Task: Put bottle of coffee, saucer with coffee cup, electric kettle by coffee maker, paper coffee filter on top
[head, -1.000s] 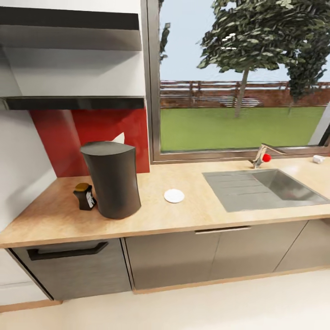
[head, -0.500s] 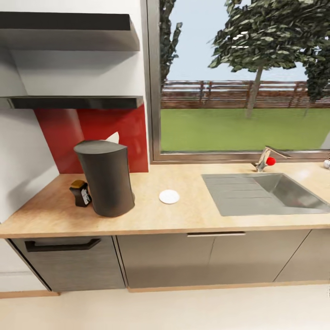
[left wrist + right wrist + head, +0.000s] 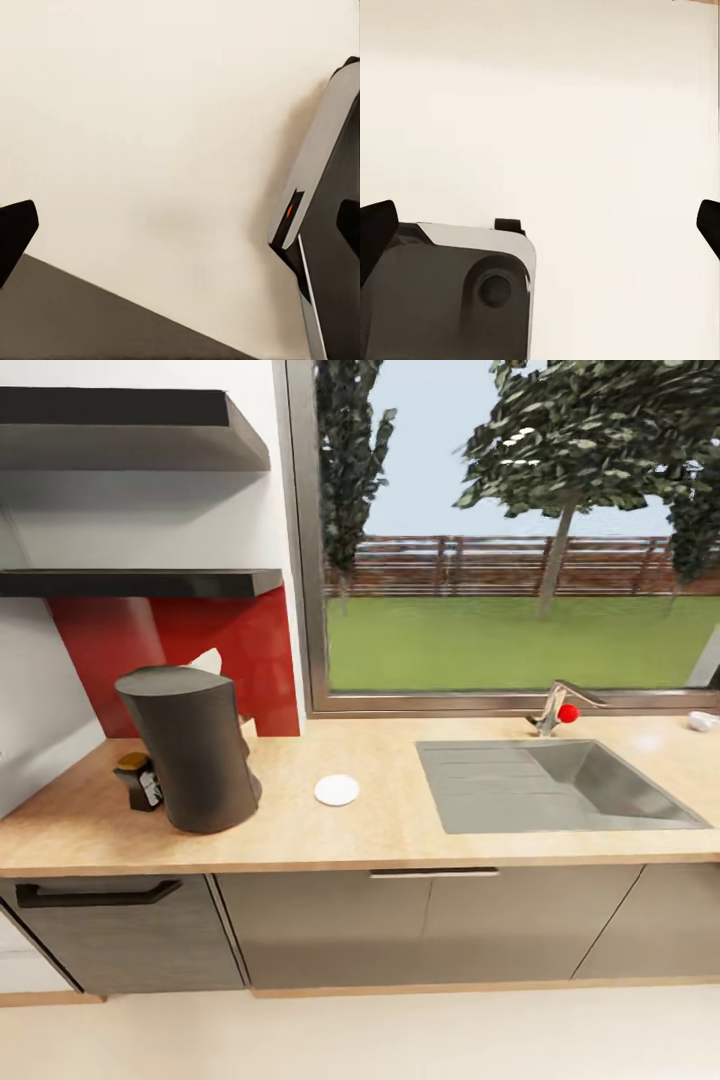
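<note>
The dark grey coffee maker (image 3: 190, 750) stands at the left end of the light wood kitchen countertop (image 3: 380, 835). Close to its left side sits the bottle of coffee (image 3: 137, 781), brown with a gold cap. A white pointed tip, the paper coffee filter (image 3: 208, 659), pokes up behind the maker. To the maker's right the white saucer (image 3: 337, 790) lies bare. A tiny white thing, perhaps the coffee cup (image 3: 702, 721), sits at the far right. The thin kitchen shelf (image 3: 140, 582) looks bare. The electric kettle is out of view. My left gripper (image 3: 180, 229) and right gripper (image 3: 540, 225) hang open over pale floor.
A steel sink (image 3: 540, 785) with a tap and red knob (image 3: 556, 710) takes the counter's right half, under a big window. A thicker black shelf (image 3: 130, 425) hangs above the thin one. Dark cabinet fronts and a drawer handle (image 3: 95, 893) sit below the worktop.
The whole head picture has slid left and levelled, so the camera has moved. Nothing on the counter has shifted relative to the rest.
</note>
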